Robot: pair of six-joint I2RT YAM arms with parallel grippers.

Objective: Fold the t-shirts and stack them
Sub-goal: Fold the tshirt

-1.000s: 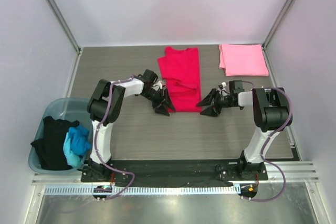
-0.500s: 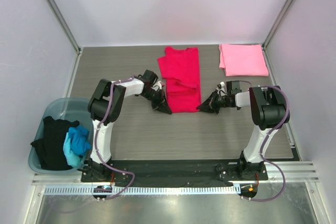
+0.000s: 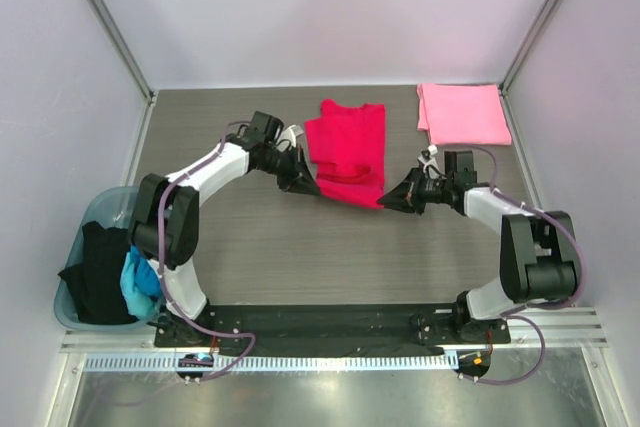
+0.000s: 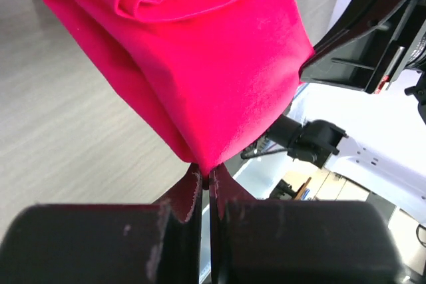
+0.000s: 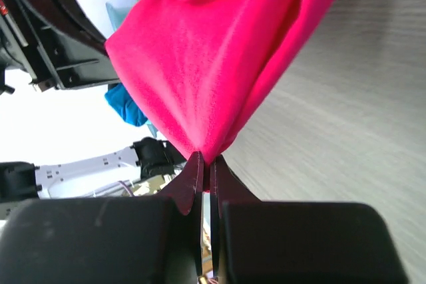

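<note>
Corners of the crimson t-shirt (image 3: 345, 142) sat clenched in the left gripper (image 3: 314, 189) and right gripper (image 3: 384, 204), cloth draping beyond each.

— What has the left gripper (image 4: 206, 184) caught?
— A corner of the red shirt (image 4: 200, 64). The jaws are pressed tight on it, and the cloth fans upward in soft folds.
— And around it?
— Grey table (image 4: 60, 131) at left. A black machine part (image 4: 369, 38) sits at upper right.
</note>
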